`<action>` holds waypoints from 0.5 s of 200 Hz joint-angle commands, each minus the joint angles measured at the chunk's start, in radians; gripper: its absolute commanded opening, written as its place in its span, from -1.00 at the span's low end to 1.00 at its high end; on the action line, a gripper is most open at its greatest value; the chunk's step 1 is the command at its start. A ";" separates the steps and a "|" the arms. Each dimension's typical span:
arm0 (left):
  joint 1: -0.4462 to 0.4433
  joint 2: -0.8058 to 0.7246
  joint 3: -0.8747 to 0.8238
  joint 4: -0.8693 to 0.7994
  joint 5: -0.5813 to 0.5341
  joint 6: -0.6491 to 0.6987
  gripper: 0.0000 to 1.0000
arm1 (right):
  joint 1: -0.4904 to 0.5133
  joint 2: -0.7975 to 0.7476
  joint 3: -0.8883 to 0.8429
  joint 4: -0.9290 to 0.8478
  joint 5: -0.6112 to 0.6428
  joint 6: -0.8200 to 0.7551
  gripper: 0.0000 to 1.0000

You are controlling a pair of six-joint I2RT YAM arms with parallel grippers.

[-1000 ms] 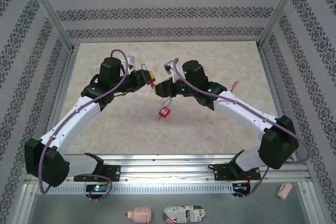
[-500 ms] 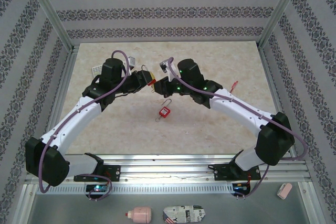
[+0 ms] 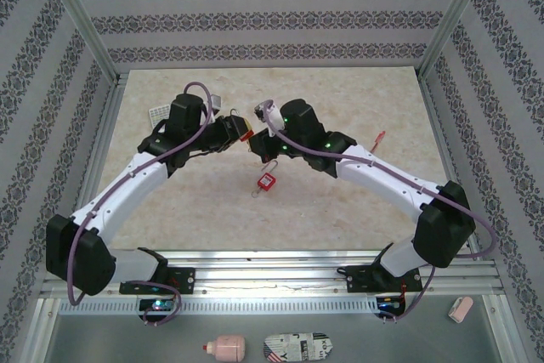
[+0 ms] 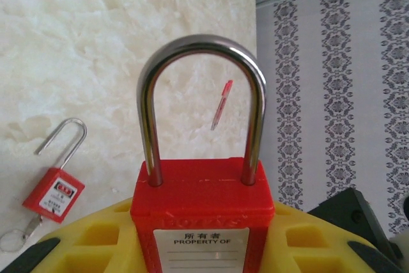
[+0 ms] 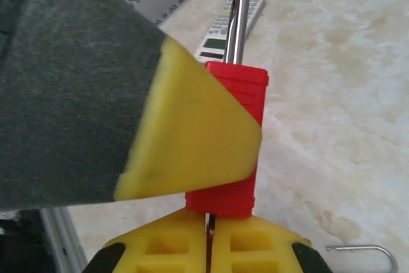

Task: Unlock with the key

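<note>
- The table [image 3: 357, 99] carries the whole job. Both arms reach in from its near edge and meet above its middle.
- The left pincer [image 3: 240, 130] is clamped on the body of a red padlock [image 4: 203, 206]. Its yellow pads press the two sides and hold the lock clear of the table.
- The right pincer [image 5: 208, 238] sits directly under that lock, its two yellow fingers drawn together and touching the bottom face.
- The padlock's steel shackle [image 4: 201, 41] has both legs seated in the red body. I see no gap at either leg, so I judge it locked.
- A second padlock [image 3: 267, 180], also red, lies flat on the table just nearer the bases. It has a small ring at its foot, and neither pincer touches it.
- The key [image 5: 208, 222] is my reading of the thin sliver of metal pinched between the right pincer's pads, running up into the underside of the held lock. Too little of it shows to be sure.
- Progress, as I judge it — the lock is picked up and steadied, and the key is gripped at or in the keyhole. What remains is the turn and then freeing the shackle. How deep the key sits cannot be told.
</note>
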 commanded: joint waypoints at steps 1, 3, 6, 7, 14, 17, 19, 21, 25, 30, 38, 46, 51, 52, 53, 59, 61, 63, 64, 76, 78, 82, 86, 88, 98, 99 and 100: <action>-0.006 0.042 0.071 -0.032 0.058 -0.052 -1.00 | 0.076 0.008 0.059 -0.077 0.038 -0.150 -1.00; -0.005 0.047 0.074 -0.039 0.061 -0.054 -1.00 | 0.079 0.008 0.062 -0.083 0.045 -0.156 -1.00; -0.006 0.053 0.079 -0.045 0.065 -0.057 -1.00 | 0.084 0.009 0.066 -0.089 0.052 -0.165 -1.00; -0.006 0.055 0.080 -0.047 0.067 -0.059 -1.00 | 0.085 0.011 0.067 -0.091 0.054 -0.168 -1.00; -0.005 0.070 0.089 -0.055 0.082 -0.069 -1.00 | 0.097 0.014 0.076 -0.103 0.070 -0.186 -1.00; -0.005 0.076 0.093 -0.057 0.089 -0.076 -1.00 | 0.102 0.017 0.080 -0.108 0.076 -0.193 -1.00; -0.005 0.079 0.095 -0.059 0.095 -0.080 -1.00 | 0.106 0.018 0.083 -0.113 0.082 -0.198 -1.00; -0.005 0.082 0.097 -0.060 0.099 -0.083 -1.00 | 0.108 0.020 0.086 -0.117 0.086 -0.204 -1.00; -0.005 0.088 0.100 -0.062 0.106 -0.091 -1.00 | 0.115 0.024 0.093 -0.126 0.093 -0.214 -1.00; -0.005 0.094 0.105 -0.064 0.114 -0.100 -1.00 | 0.125 0.029 0.102 -0.139 0.106 -0.231 -1.00; -0.005 0.103 0.108 -0.068 0.127 -0.111 -1.00 | 0.143 0.039 0.114 -0.162 0.134 -0.259 -1.00; -0.005 0.111 0.116 -0.076 0.143 -0.121 -1.00 | 0.161 0.048 0.126 -0.186 0.164 -0.288 -1.00; -0.005 0.117 0.118 -0.078 0.154 -0.129 -1.00 | 0.172 0.054 0.133 -0.199 0.176 -0.305 -1.00; -0.005 0.117 0.120 -0.079 0.155 -0.130 -1.00 | 0.174 0.054 0.135 -0.202 0.179 -0.308 -1.00; -0.005 0.120 0.120 -0.080 0.157 -0.132 -1.00 | 0.175 0.056 0.136 -0.205 0.181 -0.311 -1.00; -0.005 0.127 0.127 -0.088 0.169 -0.136 -1.00 | 0.188 0.062 0.144 -0.220 0.203 -0.337 -1.00; -0.005 0.130 0.131 -0.093 0.174 -0.136 -1.00 | 0.193 0.063 0.147 -0.227 0.213 -0.346 -1.00; -0.006 0.133 0.134 -0.100 0.177 -0.135 -1.00 | 0.199 0.065 0.150 -0.232 0.222 -0.358 -1.00; -0.005 0.135 0.137 -0.104 0.179 -0.134 -1.00 | 0.201 0.066 0.152 -0.236 0.227 -0.362 -1.00; -0.005 0.157 0.162 -0.144 0.200 -0.127 -1.00 | 0.233 0.076 0.168 -0.269 0.281 -0.423 -1.00; -0.005 0.160 0.165 -0.149 0.202 -0.127 -1.00 | 0.238 0.077 0.170 -0.273 0.287 -0.432 -1.00; -0.005 0.167 0.172 -0.154 0.210 -0.126 -1.00 | 0.249 0.081 0.174 -0.282 0.301 -0.453 -1.00; -0.005 0.175 0.177 -0.161 0.218 -0.128 -1.00 | 0.261 0.084 0.176 -0.290 0.320 -0.474 -1.00; -0.004 0.178 0.181 -0.164 0.221 -0.129 -1.00 | 0.266 0.085 0.177 -0.292 0.331 -0.486 -1.00; -0.004 0.196 0.200 -0.180 0.241 -0.129 -1.00 | 0.298 0.096 0.183 -0.307 0.388 -0.541 -1.00; -0.004 0.199 0.202 -0.182 0.243 -0.130 -1.00 | 0.300 0.098 0.184 -0.309 0.394 -0.549 -1.00; -0.004 0.200 0.204 -0.183 0.244 -0.129 -1.00 | 0.303 0.099 0.184 -0.310 0.400 -0.555 -1.00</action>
